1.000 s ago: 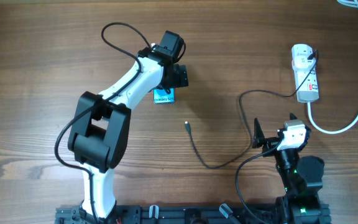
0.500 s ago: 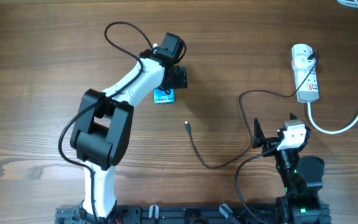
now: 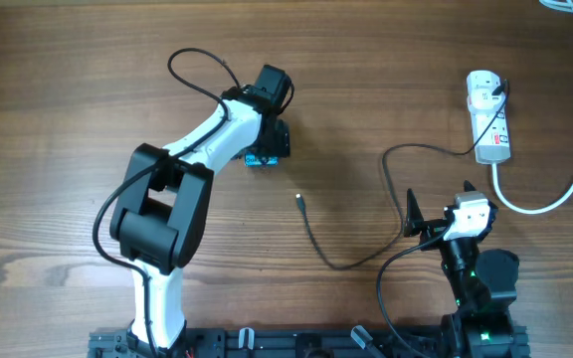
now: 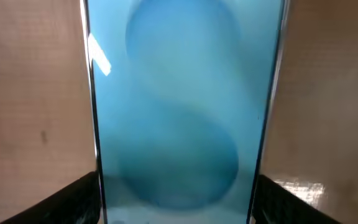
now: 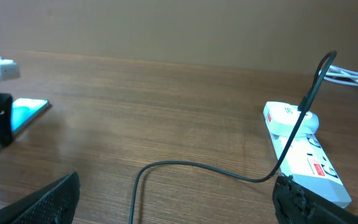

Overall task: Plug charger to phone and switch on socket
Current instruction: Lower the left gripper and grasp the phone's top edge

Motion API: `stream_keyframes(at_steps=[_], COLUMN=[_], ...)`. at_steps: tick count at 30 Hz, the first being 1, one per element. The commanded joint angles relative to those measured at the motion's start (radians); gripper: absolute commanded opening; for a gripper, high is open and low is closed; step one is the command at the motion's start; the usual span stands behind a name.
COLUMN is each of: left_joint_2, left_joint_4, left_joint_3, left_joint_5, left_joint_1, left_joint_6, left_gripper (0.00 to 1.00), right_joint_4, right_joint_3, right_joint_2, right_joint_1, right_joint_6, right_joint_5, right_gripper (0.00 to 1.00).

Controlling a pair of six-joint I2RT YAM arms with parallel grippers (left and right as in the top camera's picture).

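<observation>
Turquoise phone (image 4: pixel 179 112) lies flat; the black charger (image 5: pixel 185 163) curls loose nearby, running to the white socket (image 3: pixel 491 124) well apart.

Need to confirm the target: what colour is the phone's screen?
Turquoise-blue with a paler oval; the phone shows best in the left wrist view.

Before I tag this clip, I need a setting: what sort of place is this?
Likely a robotics lab bench: a left arm and right arm mounted at a wooden table, with a phone, charger and socket laid out.
</observation>
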Motion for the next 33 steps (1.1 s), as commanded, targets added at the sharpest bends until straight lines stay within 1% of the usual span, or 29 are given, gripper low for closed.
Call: stream_keyframes(at_steps=[1, 8, 10, 12, 15, 17, 19, 24, 28, 30, 31, 32, 33], left_joint_2=[0.033, 0.033, 0.033, 0.033, 0.033, 0.033, 0.033, 0.033, 0.033, 0.033, 0.033, 0.033, 0.033], left_joint_4=[-0.117, -0.381, -0.448, -0.499, -0.525, -0.5, -0.437, -0.252, -0.056, 0.001, 0.014, 0.01, 0.0], left_joint_3=[-0.04, -0.04, -0.04, -0.04, -0.04, -0.04, -0.04, -0.04, -0.04, -0.04, -0.04, -0.04, -0.04], left_joint_5=[0.154, 0.16, 0.16, 0.16, 0.158, 0.114, 0.059, 0.024, 0.019, 0.02, 0.02, 0.024, 0.032], left_joint_1=[0.0, -0.003, -0.003, -0.003, -0.003, -0.003, -0.003, -0.002, -0.002, -0.001, -0.001, -0.002, -0.003], left_joint_6=[0.001, 0.001, 0.001, 0.001, 0.002, 0.002, 0.002, 0.005, 0.005, 0.005, 0.005, 0.004, 0.004], left_gripper=[0.78, 0.79, 0.86, 1.0, 1.0, 1.0, 1.0, 1.0, 1.0, 1.0, 0.94, 0.84, 0.78], right_joint_4=[0.002, 0.002, 0.002, 0.002, 0.002, 0.002, 0.002, 0.002, 0.002, 0.002, 0.002, 0.002, 0.002], right_joint_3=[-0.001, -0.001, -0.001, -0.001, -0.001, -0.001, -0.001, -0.001, -0.001, -0.001, -0.001, -0.001, -0.001], right_joint_2=[-0.004, -0.004, -0.004, -0.004, -0.004, -0.004, -0.004, -0.004, -0.004, -0.004, -0.004, -0.004, -0.004], right_joint_1=[0.004, 0.004, 0.004, 0.004, 0.004, 0.004, 0.004, 0.004, 0.004, 0.004, 0.004, 0.004, 0.004], right_joint_6=[-0.017, -0.018, -0.018, -0.017, -0.018, -0.018, -0.018, -0.018, -0.018, -0.018, -0.018, -0.017, -0.018], right_joint_5=[0.006, 0.006, 0.006, 0.006, 0.006, 0.006, 0.006, 0.006, 0.006, 0.006, 0.006, 0.006, 0.006], right_gripper=[1.0, 1.0, 1.0, 1.0, 1.0, 1.0, 1.0, 1.0, 1.0, 1.0, 1.0, 1.0, 1.0])
